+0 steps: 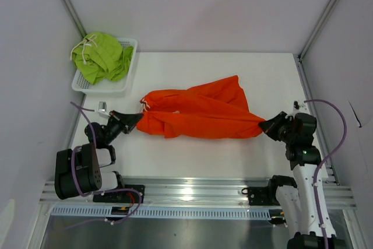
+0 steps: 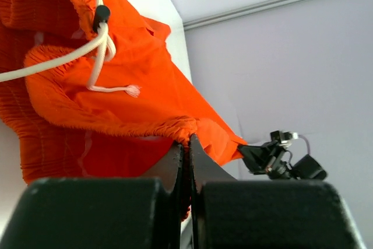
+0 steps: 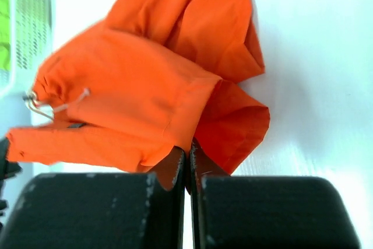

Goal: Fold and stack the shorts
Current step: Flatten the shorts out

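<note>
The orange shorts (image 1: 201,112) lie stretched across the white table between both arms. My left gripper (image 1: 137,118) is shut on the gathered waistband (image 2: 185,127) at the cloth's left end, beside the white drawstring (image 2: 99,48). My right gripper (image 1: 263,125) is shut on a leg hem (image 3: 192,138) at the right end. The lime green shorts (image 1: 102,56) sit bunched in the white mesh basket (image 1: 129,68) at the back left, with their white drawstring on top.
The basket stands against the left wall at the table's far left corner. A small wrist camera sits near the left edge on my left arm. A metal rail (image 1: 192,190) runs along the near edge.
</note>
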Controlling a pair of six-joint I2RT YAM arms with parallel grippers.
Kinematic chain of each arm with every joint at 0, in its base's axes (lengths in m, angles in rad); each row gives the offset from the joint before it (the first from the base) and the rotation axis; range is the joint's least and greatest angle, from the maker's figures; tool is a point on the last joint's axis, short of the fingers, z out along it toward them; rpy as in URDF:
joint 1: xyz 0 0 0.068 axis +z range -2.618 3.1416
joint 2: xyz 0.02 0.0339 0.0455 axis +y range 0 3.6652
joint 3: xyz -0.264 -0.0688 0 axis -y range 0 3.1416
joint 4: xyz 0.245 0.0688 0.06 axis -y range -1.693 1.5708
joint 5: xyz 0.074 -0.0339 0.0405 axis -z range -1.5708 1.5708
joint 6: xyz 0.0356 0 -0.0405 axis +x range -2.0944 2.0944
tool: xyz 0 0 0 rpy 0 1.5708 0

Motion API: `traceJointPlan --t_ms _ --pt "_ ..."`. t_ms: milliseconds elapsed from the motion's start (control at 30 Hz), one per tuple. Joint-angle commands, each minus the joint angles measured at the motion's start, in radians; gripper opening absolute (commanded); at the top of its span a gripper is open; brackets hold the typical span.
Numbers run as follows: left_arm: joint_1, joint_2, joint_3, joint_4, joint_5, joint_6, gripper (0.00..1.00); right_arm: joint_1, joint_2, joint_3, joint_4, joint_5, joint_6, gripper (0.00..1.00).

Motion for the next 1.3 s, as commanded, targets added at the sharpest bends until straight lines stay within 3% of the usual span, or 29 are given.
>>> traceJointPlan --t_ms 0,133,433,500,600,633,700,733,767,967,1100,1167,1267 --pt "0.021 -0.010 0.001 0.540 0.009 -0.121 0.00 -0.134 -0.036 0.027 -0.034 -0.131 -0.053 0.00" --pt "0.018 -0.017 0.018 0.536 0.017 -0.156 0.00 -0.251 -0.001 0.033 -0.028 -0.254 -0.076 0.00" --pt "-0.013 0.019 0.010 0.539 0.035 -0.133 0.01 -0.282 0.085 -0.001 0.066 -0.355 -0.084 0.00" --pt "-0.056 0.069 0.005 0.540 0.049 -0.112 0.12 -0.282 0.102 -0.016 0.067 -0.361 -0.092 0.00" --pt "-0.089 0.108 -0.059 0.540 0.035 -0.055 0.40 -0.280 0.117 -0.047 0.064 -0.381 -0.090 0.00" --pt "-0.097 0.105 -0.102 0.540 0.025 -0.029 0.54 -0.277 0.114 -0.056 0.064 -0.384 -0.087 0.00" --pt "-0.108 0.100 -0.160 0.534 0.015 0.033 0.71 -0.274 0.108 -0.082 0.070 -0.374 -0.078 0.00" --pt "-0.108 0.102 -0.163 0.522 0.018 0.052 0.92 -0.268 0.105 -0.088 0.078 -0.370 -0.076 0.00" --pt "-0.108 0.106 -0.150 0.488 0.032 0.053 0.99 -0.264 0.104 -0.093 0.078 -0.367 -0.070 0.00" --pt "-0.106 0.219 -0.003 0.441 0.066 -0.022 0.99 -0.187 0.076 -0.102 0.061 -0.323 -0.066 0.00" --pt "-0.106 0.327 0.005 0.488 0.080 -0.042 0.97 -0.145 0.056 -0.112 0.055 -0.288 -0.055 0.00" --pt "-0.106 0.382 0.005 0.506 0.083 -0.038 0.89 -0.135 0.052 -0.115 0.055 -0.278 -0.053 0.00" --pt "-0.106 0.439 0.016 0.539 0.097 -0.053 0.55 -0.124 0.052 -0.119 0.055 -0.274 -0.052 0.00"
